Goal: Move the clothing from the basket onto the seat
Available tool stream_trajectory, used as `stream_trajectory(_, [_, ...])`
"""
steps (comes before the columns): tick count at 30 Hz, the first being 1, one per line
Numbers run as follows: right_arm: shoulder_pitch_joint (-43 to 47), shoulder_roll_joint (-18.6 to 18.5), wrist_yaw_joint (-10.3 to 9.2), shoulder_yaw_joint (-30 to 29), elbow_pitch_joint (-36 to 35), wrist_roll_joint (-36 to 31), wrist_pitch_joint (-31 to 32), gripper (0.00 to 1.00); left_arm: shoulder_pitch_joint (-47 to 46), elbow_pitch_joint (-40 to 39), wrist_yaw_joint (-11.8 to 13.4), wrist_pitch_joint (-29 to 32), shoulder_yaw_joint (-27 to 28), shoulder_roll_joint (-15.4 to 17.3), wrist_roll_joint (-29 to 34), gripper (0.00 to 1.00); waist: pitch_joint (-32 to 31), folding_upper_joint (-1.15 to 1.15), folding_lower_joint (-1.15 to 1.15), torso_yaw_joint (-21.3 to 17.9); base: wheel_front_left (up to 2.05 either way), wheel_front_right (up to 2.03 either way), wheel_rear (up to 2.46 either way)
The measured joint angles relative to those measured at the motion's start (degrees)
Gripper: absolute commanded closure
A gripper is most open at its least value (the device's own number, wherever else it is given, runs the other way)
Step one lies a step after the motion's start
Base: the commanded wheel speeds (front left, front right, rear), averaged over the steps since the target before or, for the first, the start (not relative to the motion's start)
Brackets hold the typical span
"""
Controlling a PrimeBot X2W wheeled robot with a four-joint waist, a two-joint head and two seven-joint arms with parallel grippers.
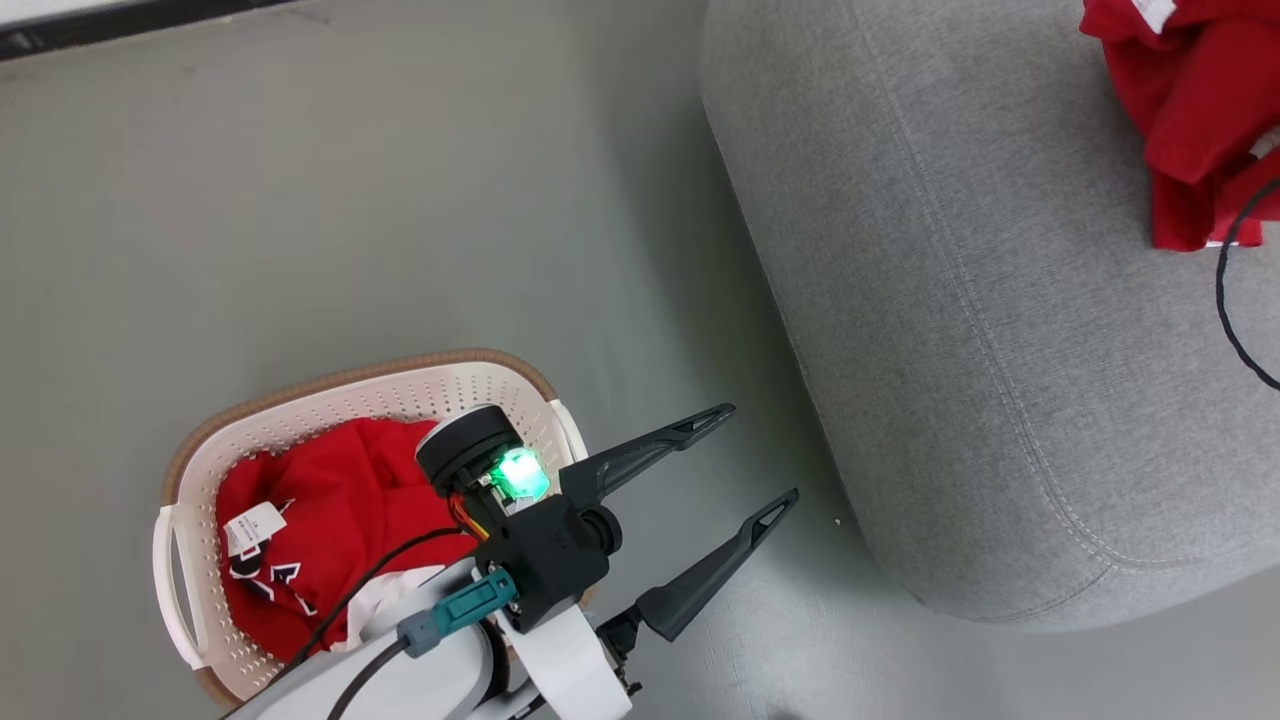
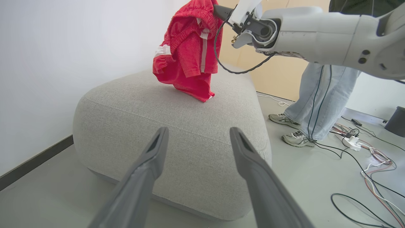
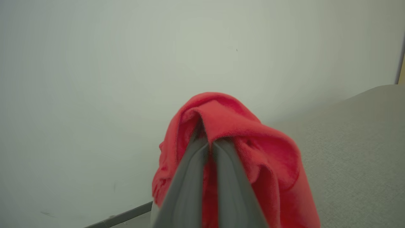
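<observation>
One garment (image 2: 186, 57) hangs pinched in the right claw (image 3: 208, 144), hem apparently on the seat (image 1: 1000, 300) for release, while the left claw (image 1: 762, 452) hovers wide open, empty, by the basket (image 1: 350, 385) of remaining clothing (image 1: 340, 480).

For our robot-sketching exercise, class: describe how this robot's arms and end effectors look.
The left end effector has two long, tapering dark grey fingers with slotted tips on a black housing with a green light and teal connector. The right end effector is the same dark grey. The right forearm is smooth pale grey, trailing a black cable.
</observation>
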Motion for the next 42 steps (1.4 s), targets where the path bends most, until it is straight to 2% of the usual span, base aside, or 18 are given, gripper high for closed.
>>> stream_trajectory(11, [0.04, 0.22, 0.0, -1.01, 7.45, -0.86, 0.0, 1.0, -2.02, -0.69, 0.0, 0.46, -0.08, 1.19, 0.0, 0.0, 3.16, 0.0, 0.0, 0.58, 0.0, 0.0, 0.0])
stream_trajectory(20, [-0.42, -0.22, 0.05, 1.13, 12.12, -2.9, 0.52, 1.0, -3.52, -0.68, 0.0, 0.45, -0.21, 1.66, 0.01, 0.0, 4.96, 0.0, 0.0, 0.69, 0.0, 0.0, 0.0])
stream_trajectory(39, [-2.71, -1.41, 0.05, 3.8, 20.43, -5.9, 3.96, 1.0, -3.52, 0.88, 0.0, -0.05, -0.83, 2.44, -0.53, 0.0, 3.56, 0.0, 0.0, 0.09, 0.0, 0.0, 0.0])
stream_trajectory(40, [-2.71, -1.36, 0.05, 4.1, 20.43, -6.02, 3.96, 0.97, -3.52, 0.99, 0.0, -0.07, -0.85, 2.44, -0.58, 0.0, 3.4, 0.0, 0.0, 0.04, 0.0, 0.0, 0.0])
stream_trajectory(41, [-2.7, -1.27, 0.05, 4.45, 20.42, -6.13, 3.94, 0.86, -3.52, 1.08, 0.0, -0.08, -0.86, 2.44, -0.58, 0.0, 3.24, 0.0, 0.0, -0.01, 0.0, 0.0, 0.0])
stream_trajectory(42, [-2.7, -1.21, 0.05, 4.71, 20.45, -6.16, 3.94, 0.7, -3.52, 1.16, 0.0, -0.14, -0.86, 2.44, -0.58, 0.0, 3.07, 0.0, 0.0, -0.07, 0.0, 0.0, 0.0])
